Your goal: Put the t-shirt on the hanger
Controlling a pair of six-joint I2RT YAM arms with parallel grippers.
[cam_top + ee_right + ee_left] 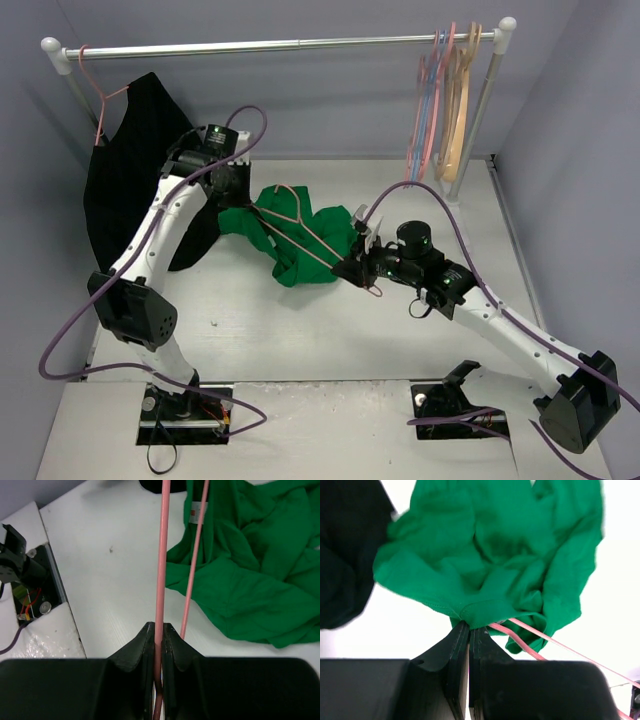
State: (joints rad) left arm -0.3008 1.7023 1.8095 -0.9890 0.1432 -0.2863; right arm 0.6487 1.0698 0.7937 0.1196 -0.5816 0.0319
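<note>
The green t-shirt [295, 235] lies crumpled on the white table in the middle. The pink hanger [305, 228] lies across it, partly inside the cloth, its hook end toward the back. My left gripper [232, 195] is shut on an edge of the t-shirt [490, 555] at its left side; the hanger wire [520, 641] runs just right of the jaws. My right gripper [352, 268] is shut on the hanger's wire [161, 560], with the t-shirt [255, 565] lying ahead to the right.
A black garment [130, 180] hangs on a pink hanger at the left end of the rail [280, 45]. Several pink, blue and tan hangers [445, 100] hang at the rail's right end. The right arm's base [455, 395] is at the near edge.
</note>
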